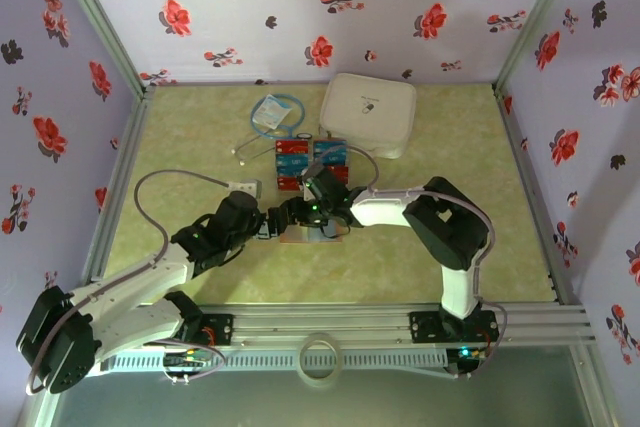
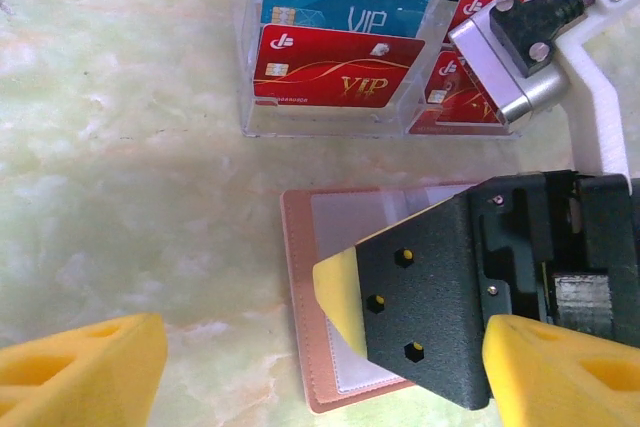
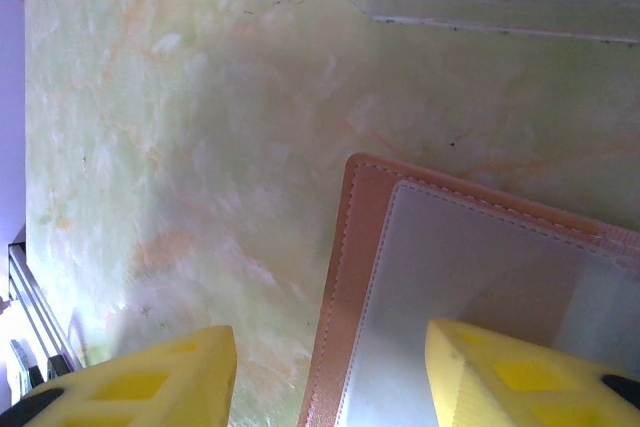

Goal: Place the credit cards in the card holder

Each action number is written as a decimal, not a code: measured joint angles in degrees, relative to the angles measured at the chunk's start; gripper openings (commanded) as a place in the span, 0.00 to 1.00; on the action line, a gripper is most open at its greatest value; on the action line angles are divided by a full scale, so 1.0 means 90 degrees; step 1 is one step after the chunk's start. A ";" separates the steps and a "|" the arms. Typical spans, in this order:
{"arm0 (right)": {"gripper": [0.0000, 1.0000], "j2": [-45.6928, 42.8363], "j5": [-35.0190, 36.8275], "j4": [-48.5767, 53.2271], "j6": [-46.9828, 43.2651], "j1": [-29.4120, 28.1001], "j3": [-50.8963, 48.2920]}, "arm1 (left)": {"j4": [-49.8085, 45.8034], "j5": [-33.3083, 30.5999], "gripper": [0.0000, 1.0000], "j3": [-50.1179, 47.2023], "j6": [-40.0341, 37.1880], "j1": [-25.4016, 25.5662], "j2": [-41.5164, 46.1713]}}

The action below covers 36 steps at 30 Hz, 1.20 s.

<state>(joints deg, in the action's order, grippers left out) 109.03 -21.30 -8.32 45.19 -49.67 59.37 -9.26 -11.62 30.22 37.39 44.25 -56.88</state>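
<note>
Both arms are bent low over the card holder (image 2: 297,277).
The left gripper (image 2: 325,372) is held wide open (empty); the right gripper (image 3: 325,372) is half opened, one finger (image 3: 510,377) over the holder.

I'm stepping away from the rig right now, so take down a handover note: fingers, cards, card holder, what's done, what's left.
Left gripper: fingers open, empty, by the card holder.
Right gripper: fingers open, empty, one finger over the holder's clear pocket.
Card holder: lies open just in front of the clear rack; no card in the pockets that show.
Credit cards: red and blue, standing in the rack.
Done: holder lies open.
Left: pick cards from the rack and slot them in.
</note>
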 measured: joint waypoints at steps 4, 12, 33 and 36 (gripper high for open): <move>0.53 -0.0022 -0.0032 0.0002 0.0000 0.0002 0.0000 | 0.0044 0.0000 0.85 -0.0015 0.0017 -0.0002 -0.0041; 0.54 -0.1139 0.0024 0.0335 -0.0119 0.0457 -0.0449 | 0.0262 -0.0007 0.97 -0.0012 0.0063 -0.0005 -0.0393; 0.46 -0.2399 0.1877 0.2144 -0.1321 0.0974 -0.1693 | -0.0100 -0.0289 1.00 0.0831 -0.0250 -0.0019 -0.2431; 0.32 -0.2288 0.1875 0.2113 -0.1396 0.0981 -0.1756 | -0.0102 -0.0313 1.00 0.0848 -0.0284 -0.0017 -0.2618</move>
<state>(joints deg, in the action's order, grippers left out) 88.44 -4.43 10.70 32.62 -40.84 43.57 -10.17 -14.44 37.85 34.83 44.10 -80.44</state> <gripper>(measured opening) 0.398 0.995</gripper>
